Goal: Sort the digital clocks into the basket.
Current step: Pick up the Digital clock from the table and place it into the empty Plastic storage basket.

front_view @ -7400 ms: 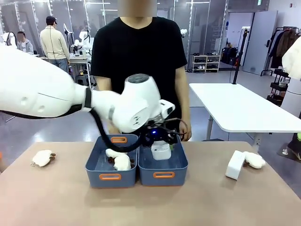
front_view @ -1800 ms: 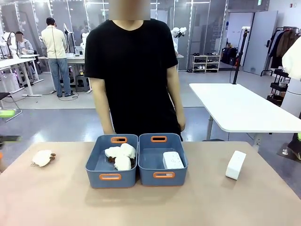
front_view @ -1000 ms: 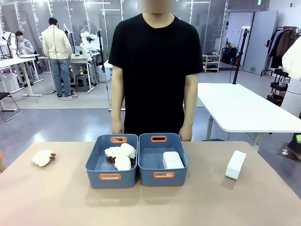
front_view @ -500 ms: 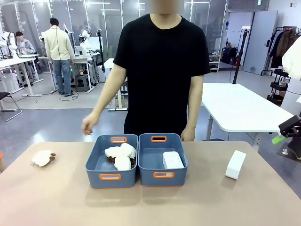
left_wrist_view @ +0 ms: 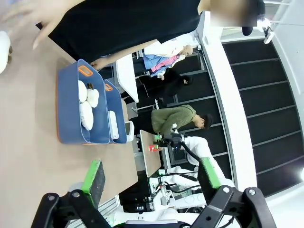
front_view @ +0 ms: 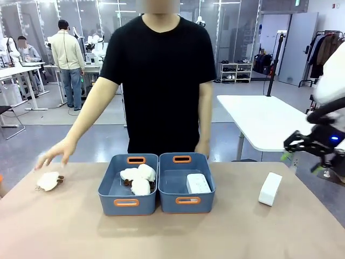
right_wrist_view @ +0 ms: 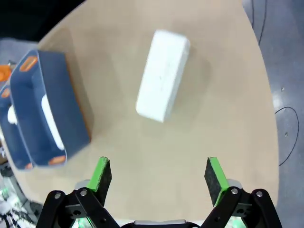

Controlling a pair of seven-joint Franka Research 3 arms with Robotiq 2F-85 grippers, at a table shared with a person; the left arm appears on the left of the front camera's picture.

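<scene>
One white digital clock (front_view: 198,183) lies in the right-hand blue-grey basket (front_view: 186,205), seen too in the right wrist view as a clock (right_wrist_view: 51,123) inside the basket (right_wrist_view: 66,109). The second clock (front_view: 270,189) stands on the table at the right; from the right wrist it is a white block (right_wrist_view: 163,89) ahead of the fingers. My right gripper (front_view: 302,152) hovers open above and to the right of that clock, nothing between its green pads (right_wrist_view: 101,175). My left gripper (left_wrist_view: 152,183) is open and empty, far from the baskets (left_wrist_view: 90,116).
The left bin (front_view: 128,203) holds several fluffy white plush toys (front_view: 138,179). Another plush (front_view: 48,181) lies at the table's far left, with the person's hand (front_view: 54,155) just above it. The person stands behind the bins.
My right arm has come in from the right and now hangs to the right of the table clock. The person's hand swung out and down toward the plush at the left.
</scene>
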